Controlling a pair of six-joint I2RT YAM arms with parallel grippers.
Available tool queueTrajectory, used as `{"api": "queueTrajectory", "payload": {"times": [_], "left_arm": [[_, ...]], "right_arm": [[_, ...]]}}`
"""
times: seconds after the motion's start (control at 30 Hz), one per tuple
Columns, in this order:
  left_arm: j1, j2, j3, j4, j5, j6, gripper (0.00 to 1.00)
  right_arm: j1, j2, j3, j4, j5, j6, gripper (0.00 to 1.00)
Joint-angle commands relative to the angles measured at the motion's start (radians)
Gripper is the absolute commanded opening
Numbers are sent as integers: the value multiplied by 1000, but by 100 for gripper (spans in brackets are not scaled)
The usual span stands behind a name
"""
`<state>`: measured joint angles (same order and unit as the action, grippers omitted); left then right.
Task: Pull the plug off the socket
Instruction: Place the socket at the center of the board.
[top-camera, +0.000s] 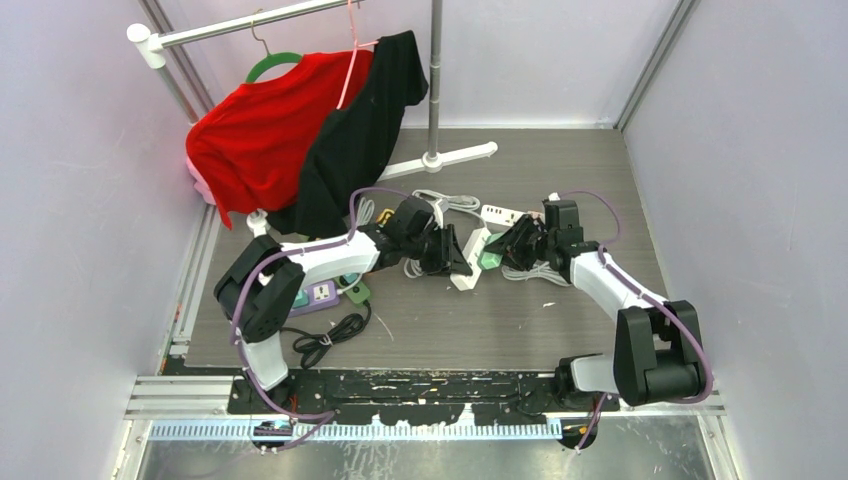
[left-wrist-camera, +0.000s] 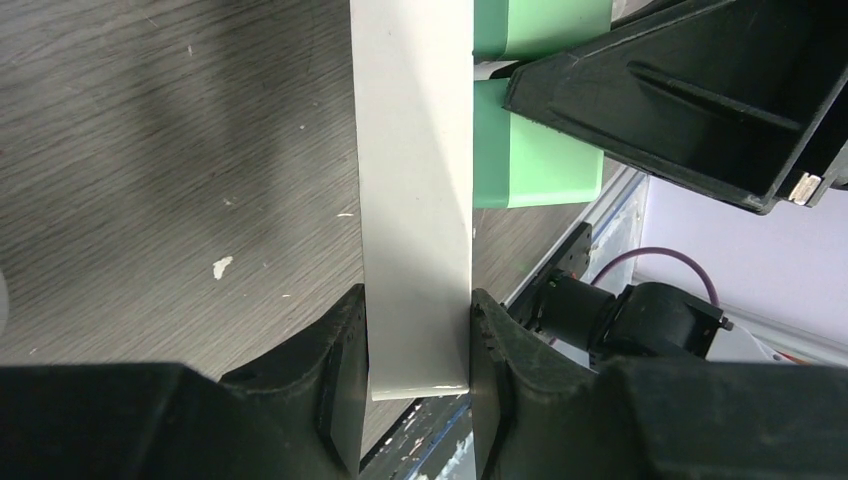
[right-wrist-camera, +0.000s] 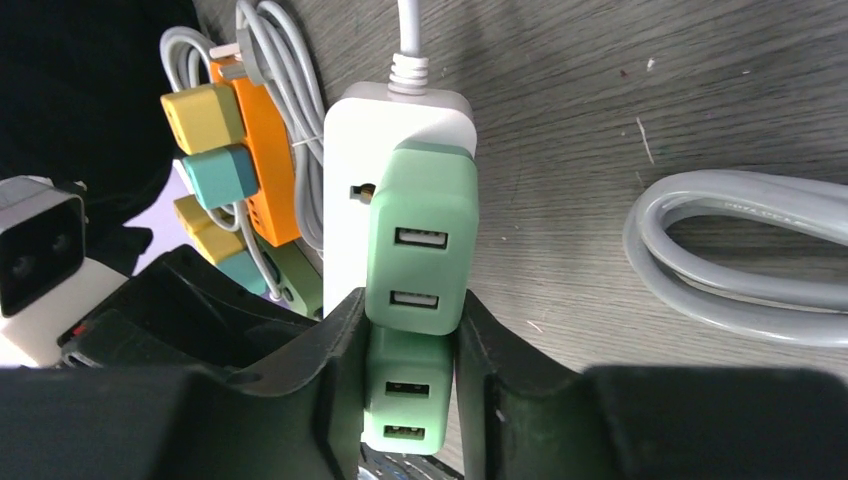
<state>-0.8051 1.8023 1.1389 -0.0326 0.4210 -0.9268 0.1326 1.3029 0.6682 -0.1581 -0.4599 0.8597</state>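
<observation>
A white power strip (top-camera: 467, 262) is held up above mid-table with two green USB plugs (top-camera: 490, 259) in it. My left gripper (top-camera: 445, 252) is shut on the strip's near end; in the left wrist view the strip (left-wrist-camera: 412, 190) sits clamped between both fingers of the gripper (left-wrist-camera: 418, 385), with a green plug (left-wrist-camera: 530, 160) on its right side. My right gripper (top-camera: 512, 247) is shut on the nearer green plug (right-wrist-camera: 405, 390), its fingers pressing both sides. The second green plug (right-wrist-camera: 422, 235) sits just beyond it on the strip (right-wrist-camera: 345, 215).
An orange power strip (right-wrist-camera: 268, 150) with yellow and teal plugs lies to the left in the right wrist view. A grey cable coil (right-wrist-camera: 740, 255) lies to the right. A clothes rack with red (top-camera: 260, 135) and black garments stands at the back left. Another power strip (top-camera: 325, 293) and a black cable lie near the left arm.
</observation>
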Motion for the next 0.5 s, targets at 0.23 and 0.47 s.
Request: {"api": "queueTrajectory", "payload": {"times": [0.23, 0.47], "left_arm": [[-9, -67, 23, 78, 46, 1, 51], [59, -125, -70, 156, 95, -53, 80]], "right_arm": [[25, -13, 36, 68, -50, -126, 15], [25, -22, 47, 77, -162, -361, 12]]}}
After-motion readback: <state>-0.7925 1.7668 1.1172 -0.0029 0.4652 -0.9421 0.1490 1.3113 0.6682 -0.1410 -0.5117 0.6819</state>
